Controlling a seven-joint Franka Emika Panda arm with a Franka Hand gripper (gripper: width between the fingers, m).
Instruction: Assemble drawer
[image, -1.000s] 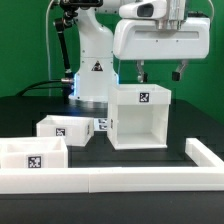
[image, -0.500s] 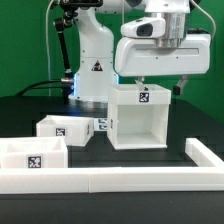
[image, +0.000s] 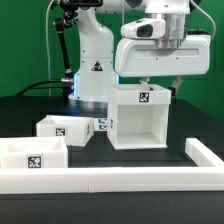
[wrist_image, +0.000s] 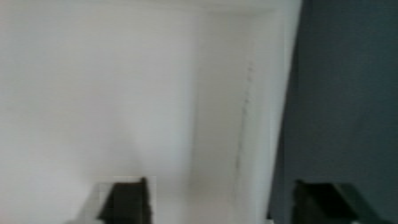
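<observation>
The white drawer box (image: 128, 128) stands upright at the centre of the table, its open front facing the camera and a marker tag on its top front edge. My gripper (image: 160, 89) is low over the box's top, toward the exterior view's right, with the jaws open and empty. In the wrist view my gripper (wrist_image: 222, 196) straddles an edge of the box (wrist_image: 125, 90). One fingertip (wrist_image: 128, 198) is over the white panel and the other is over the dark table (wrist_image: 347, 90). Two small white drawer trays (image: 62, 128) (image: 32, 155) lie at the exterior view's left.
A low white fence (image: 120, 180) runs along the front of the table and turns up at the exterior view's right (image: 205, 155). The robot base (image: 92, 65) stands behind the box. A green wall is behind.
Since one second ago my gripper has come down toward the box top. It has not moved in the last half second.
</observation>
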